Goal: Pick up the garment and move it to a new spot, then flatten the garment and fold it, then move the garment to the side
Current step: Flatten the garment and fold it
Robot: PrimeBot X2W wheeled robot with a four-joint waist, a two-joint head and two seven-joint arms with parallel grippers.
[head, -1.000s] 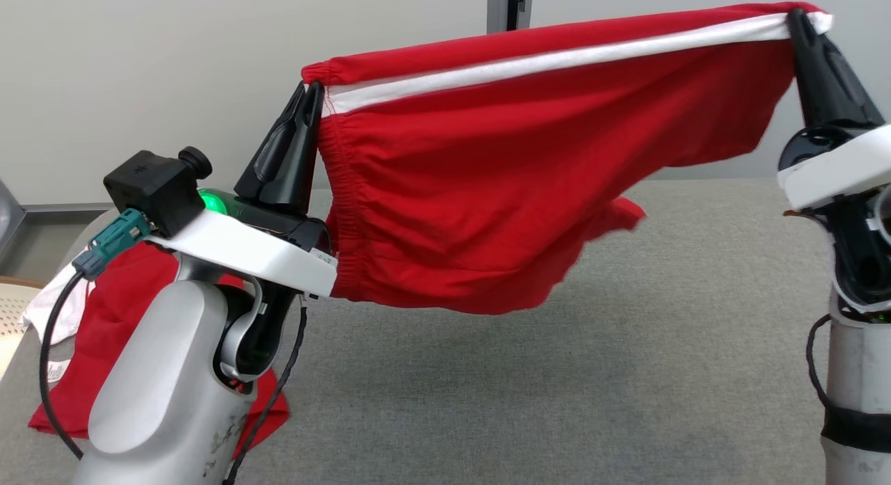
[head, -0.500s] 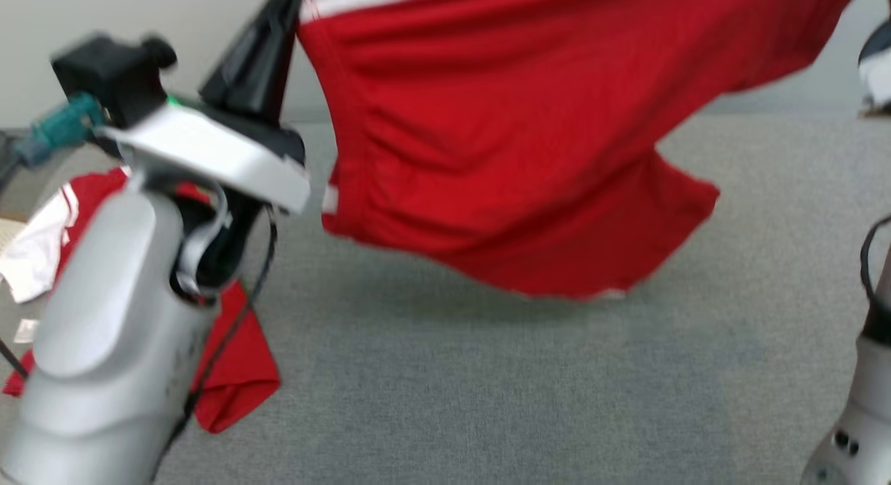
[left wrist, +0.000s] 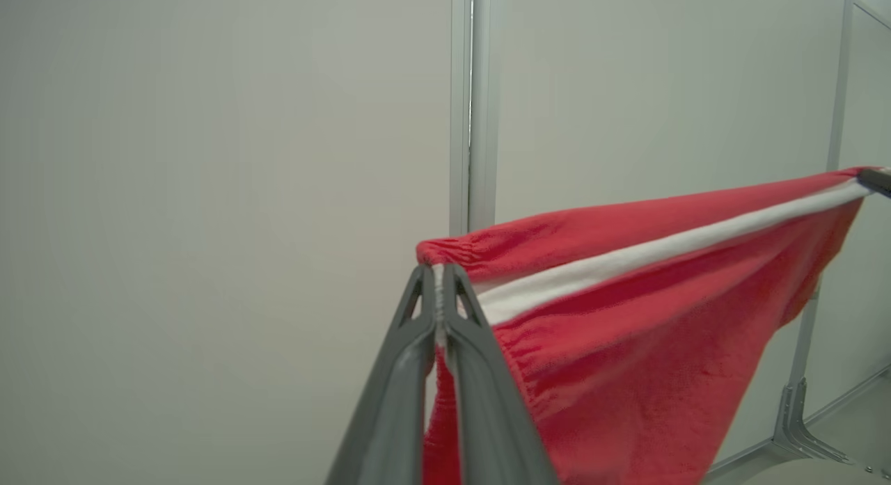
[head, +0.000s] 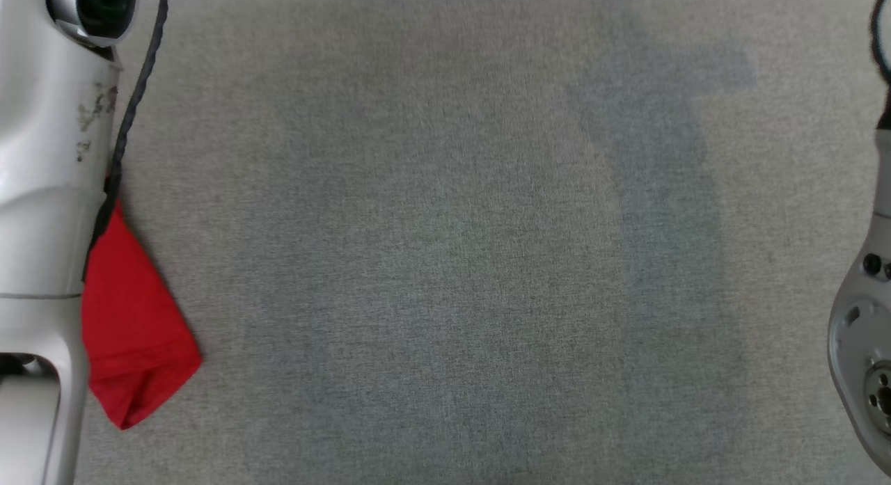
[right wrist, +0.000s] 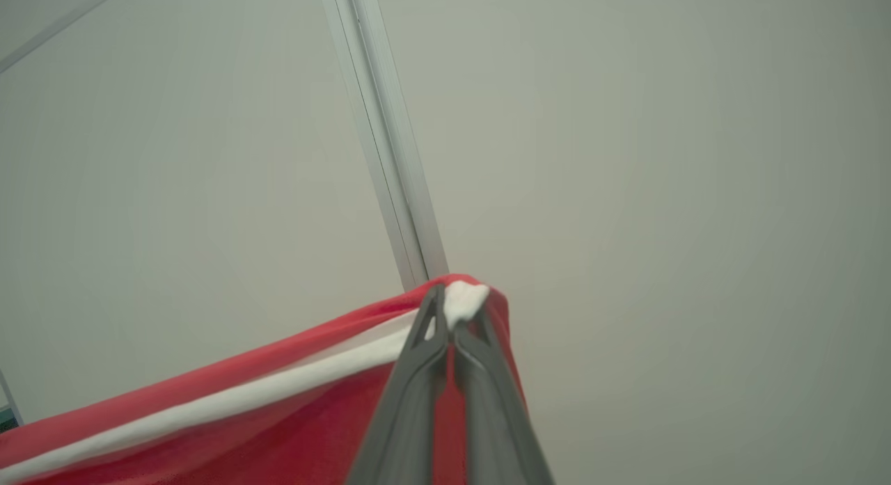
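**Left wrist view.** My left tool (left wrist: 438, 275) is clenched on the gathered waistband corner of the red garment (left wrist: 626, 360). I hold the garment aloft before a pale wall panel (left wrist: 209, 193) and its metal post (left wrist: 473, 102). A white stripe (left wrist: 661, 252) runs just below the taut top edge to my right tool (left wrist: 878, 180) at the right margin.

**Right wrist view.** My right tool is clenched on the opposite corner, with the stripe bunched at its tips. The cloth is stretched between the two tools and hangs below them.

**Head view.** The grey worktop (head: 445, 262) lies between my left forearm (head: 42, 158) and right forearm (head: 860, 346). A second red cloth (head: 132, 332) lies on the worktop, partly behind the left forearm.
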